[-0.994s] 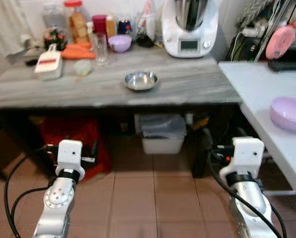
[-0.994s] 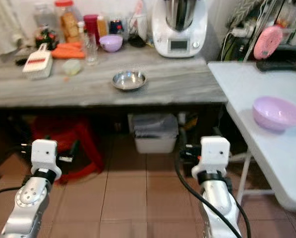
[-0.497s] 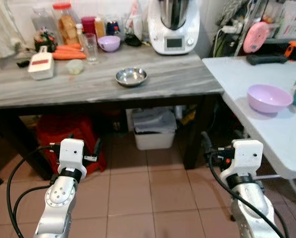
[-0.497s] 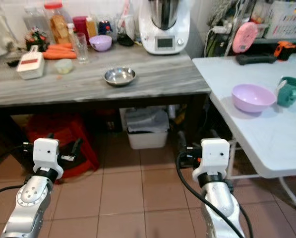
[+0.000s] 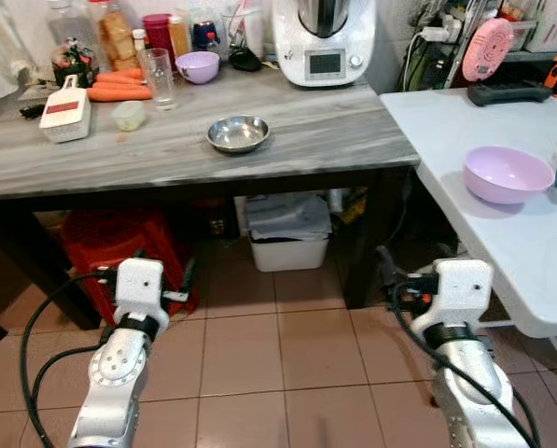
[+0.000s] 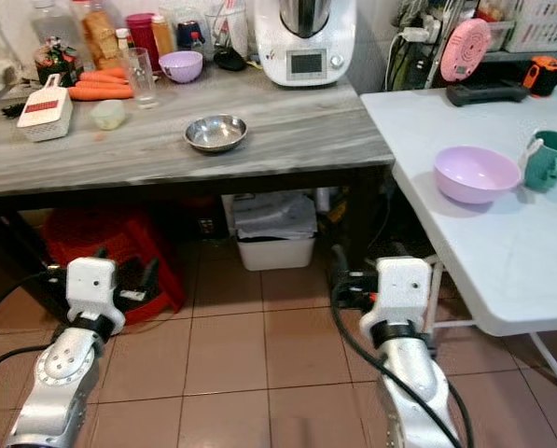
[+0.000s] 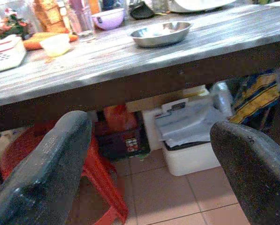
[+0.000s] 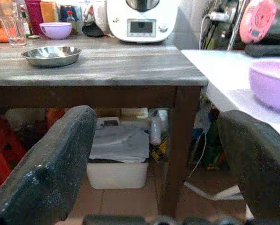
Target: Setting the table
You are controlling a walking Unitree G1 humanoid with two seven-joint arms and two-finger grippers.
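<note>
A steel bowl (image 5: 238, 133) sits near the middle of the grey stone-topped table (image 5: 334, 140). To the right, a purple bowl (image 5: 508, 174) and a teal mug (image 6: 550, 159) stand on the white table (image 5: 539, 252). Both arms are held low over the tiled floor, in front of the tables and apart from everything on them. My left gripper (image 7: 149, 126) is open, its fingers (image 7: 50, 164) spread wide with nothing between them. My right gripper (image 8: 156, 117) is open too and holds nothing; it faces the grey table's right leg.
At the back of the grey table stand a white kitchen machine (image 5: 323, 42), a small purple bowl (image 5: 197, 66), a glass (image 5: 160, 78), carrots (image 5: 119, 91), a grater (image 5: 64, 109) and jars. Beneath it are a red stool (image 5: 115, 252) and a white bin (image 5: 287, 233).
The camera has pulled back and swung right, so more of the white table and the teal mug came into view. Both arms keep the same low pose, grippers open.
</note>
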